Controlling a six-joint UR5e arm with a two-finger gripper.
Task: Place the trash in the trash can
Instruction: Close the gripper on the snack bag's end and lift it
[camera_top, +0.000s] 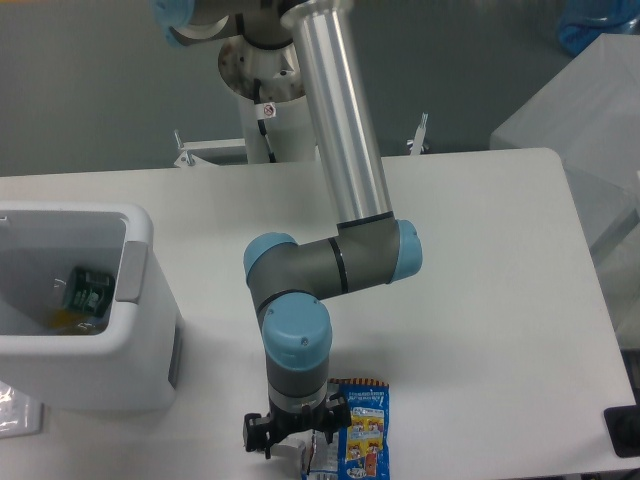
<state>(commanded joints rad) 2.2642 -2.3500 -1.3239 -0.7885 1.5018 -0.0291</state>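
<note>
A blue foil snack packet (366, 432) with cartoon prints lies flat at the table's front edge. Just left of it, my gripper (296, 446) points down at a slight tilt, its black body low over a small silver wrapper (286, 451) that only partly shows. The fingers show below the wrist, standing wide open. The white trash can (138, 262) stands at the far left. A crumpled wrapper with a green strip (87, 290) lies inside it against the grey wall.
A clear plastic piece (14, 410) pokes out at the can's front left corner. A black object (624, 430) sits at the right front edge. The arm's base column (270, 110) rises behind the table, and a translucent cover (590, 110) stands at the right.
</note>
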